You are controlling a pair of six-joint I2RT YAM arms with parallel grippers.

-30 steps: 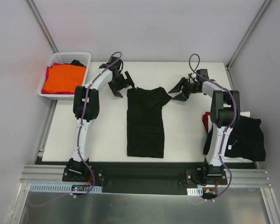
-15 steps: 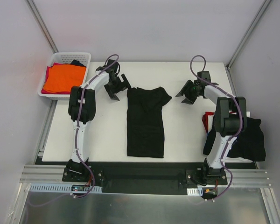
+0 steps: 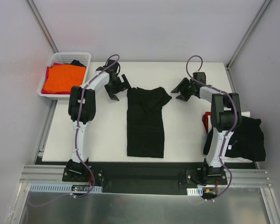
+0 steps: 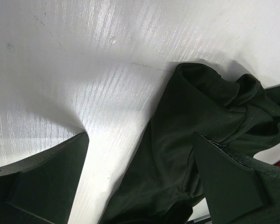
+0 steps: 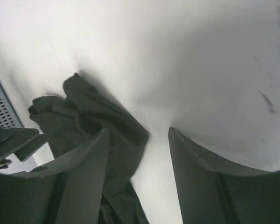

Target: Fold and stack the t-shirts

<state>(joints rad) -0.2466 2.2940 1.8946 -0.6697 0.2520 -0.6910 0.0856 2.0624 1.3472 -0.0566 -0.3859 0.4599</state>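
black t-shirt flat on table; left gripper, right gripper just beside its far corners.

Over the last second the left end effector has drawn slightly left, away from the far-left corner of the black t-shirt, its elbow swinging left with it. The right end effector, earlier just beside the shirt's right sleeve, backed off to the right and then edged partway back, slightly farther away. More bare desk now shows between it and the sleeve. Its elbow swung right and returned.
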